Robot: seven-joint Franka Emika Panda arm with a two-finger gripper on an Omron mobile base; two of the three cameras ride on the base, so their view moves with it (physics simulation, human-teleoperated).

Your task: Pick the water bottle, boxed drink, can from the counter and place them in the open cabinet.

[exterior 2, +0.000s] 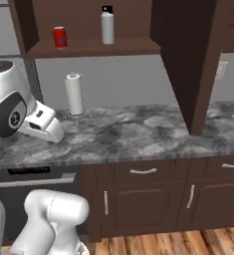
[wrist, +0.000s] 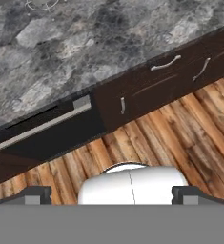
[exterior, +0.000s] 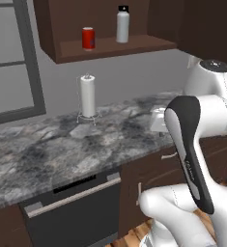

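The red can [exterior: 88, 38] [exterior 2: 60, 37] stands on the shelf of the open dark wood cabinet [exterior: 112, 48] [exterior 2: 93, 48]. To its right on the same shelf, the pale water bottle [exterior: 122, 24] [exterior 2: 107, 26] with a black cap stands upright. The boxed drink is out of view. My gripper [wrist: 116, 195] is open with nothing between its fingertips [wrist: 37, 194]. It hangs just off the front edge of the grey marbled counter [exterior: 62, 144] [exterior 2: 138, 134] [wrist: 85, 47] and looks down at the lower fronts and floor. The white hand [exterior 2: 43, 125] sits low, far below the shelf.
A white paper towel roll [exterior: 88, 96] [exterior 2: 74, 94] on a wire stand is at the counter's back. A dark dishwasher front [exterior: 71, 207] [wrist: 37, 128] and brown drawers with silver handles [exterior 2: 143, 172] [wrist: 166, 63] are below. A tall cabinet side panel [exterior 2: 188, 64] drops to the counter at right.
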